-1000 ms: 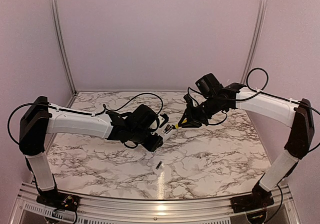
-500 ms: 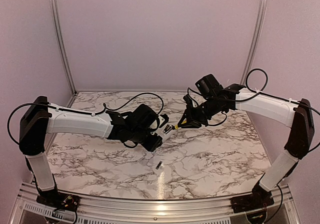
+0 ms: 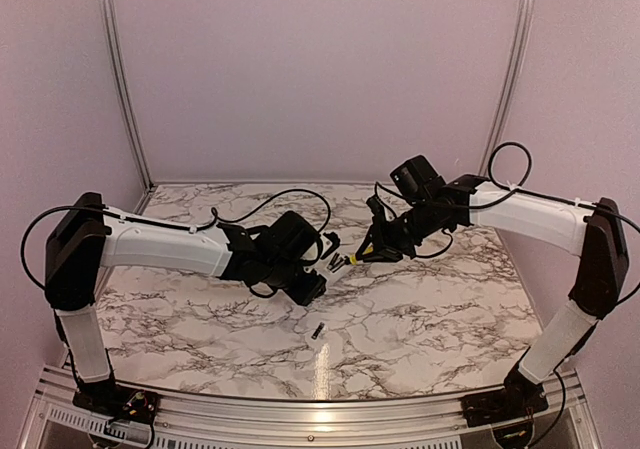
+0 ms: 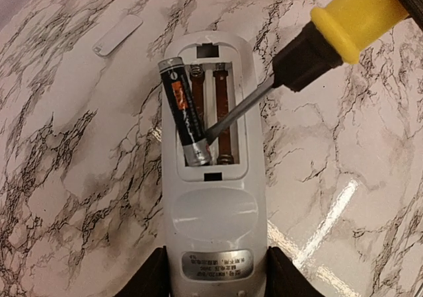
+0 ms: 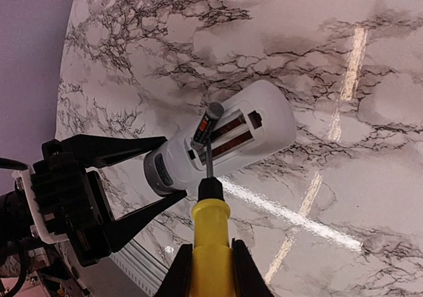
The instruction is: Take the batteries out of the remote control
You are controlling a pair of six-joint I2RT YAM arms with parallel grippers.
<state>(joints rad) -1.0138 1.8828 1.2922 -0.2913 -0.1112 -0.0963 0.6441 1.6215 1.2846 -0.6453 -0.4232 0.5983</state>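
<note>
- One battery is sitting in the left bay of the remote control. It is lying askew, with its upper end riding up over the compartment edge and its lower end down in the slot.
- The bay beside it is showing bare contacts. A small dark cylinder is lying on the table well below the arms, and I am judging it to be the other battery.
- You are working on the last battery, so the task is looking a little past halfway.
- The screwdriver is reaching in from the upper right, its tip touching the battery's lower end.
- The right gripper is clamping the yellow handle between closed jaws.
- The left gripper is pinching the label end of the remote control, jaws closed on its sides. It appears to be holding it up off the marble, compartment facing up.
- Next you are likely needing a gentle lever upward at that low end, then a tip or flick to drop the battery out. Be going slowly, since the tip could skid off the round casing.
- The compartment cover is lying apart on the table.
</note>
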